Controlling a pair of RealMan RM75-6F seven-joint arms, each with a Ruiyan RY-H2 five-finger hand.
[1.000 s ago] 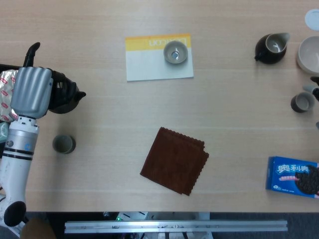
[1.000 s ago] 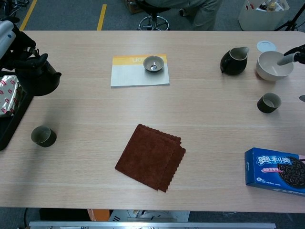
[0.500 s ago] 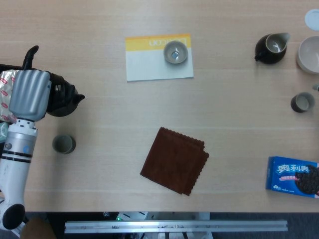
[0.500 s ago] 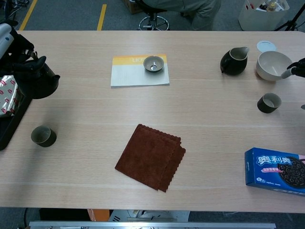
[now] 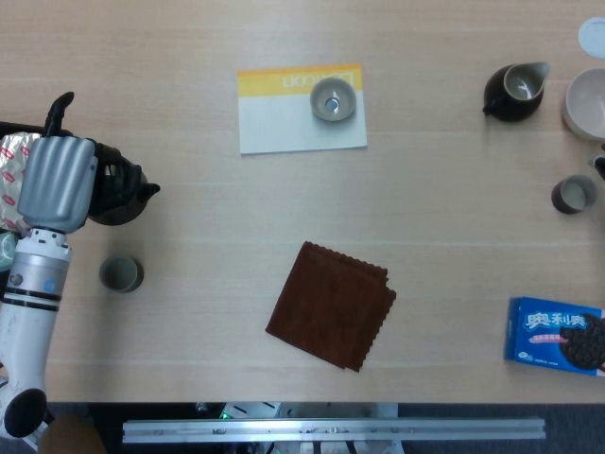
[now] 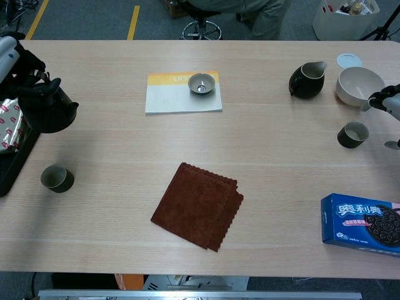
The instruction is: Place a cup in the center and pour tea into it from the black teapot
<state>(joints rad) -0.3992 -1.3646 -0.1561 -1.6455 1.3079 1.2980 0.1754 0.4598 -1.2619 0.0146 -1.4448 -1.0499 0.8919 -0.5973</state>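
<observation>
Pale wood table (image 6: 281, 169) runs wide under me, office floor beyond its far edge. My left hand (image 5: 57, 182) is wrapped over the teapot (image 6: 47, 107) at the far left, fingers closed together on its handle side (their tips are hidden from above, but the chest view shows them gripping the dark handle). Whether the pot is lifted or resting I cannot tell. My right hand (image 6: 386, 100) barely shows at the right edge, near the cup (image 6: 352, 134); I cannot tell how its fingers lie.

Further out, a second cup (image 6: 57, 178) sits near the pot, and a brown cloth (image 6: 197, 205) lies in the middle.

Risks, as I judge them: no cup stands in the center yet, so pouring now would wet the cloth or wood. A one-sided grip could let the pot swing and slop tea on the way across.

Its spout points right, toward the table's middle, so the long axis runs handle to spout, roughly left to right.
</observation>
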